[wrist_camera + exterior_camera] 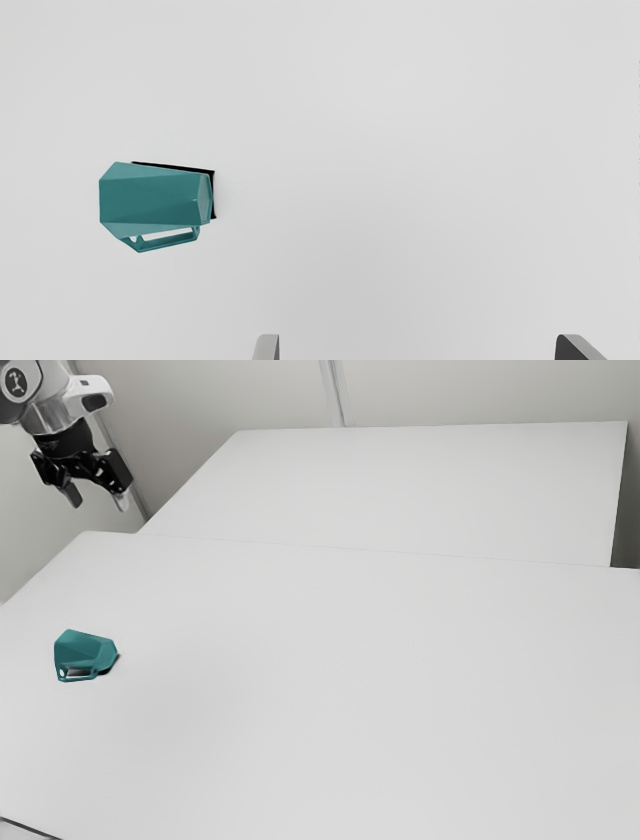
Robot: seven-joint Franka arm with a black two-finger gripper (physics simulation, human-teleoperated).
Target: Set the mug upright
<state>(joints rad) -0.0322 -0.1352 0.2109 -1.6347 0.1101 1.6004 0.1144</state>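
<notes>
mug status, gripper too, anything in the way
Gripper open, holding nothing. Mug on its side on table. No obstacle seen.

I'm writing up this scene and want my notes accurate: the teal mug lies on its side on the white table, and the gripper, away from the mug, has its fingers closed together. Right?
Not quite: the gripper is open, its fingers well apart, as the wrist view shows. It is away from the teal mug, which lies on its side on the white table.
</notes>
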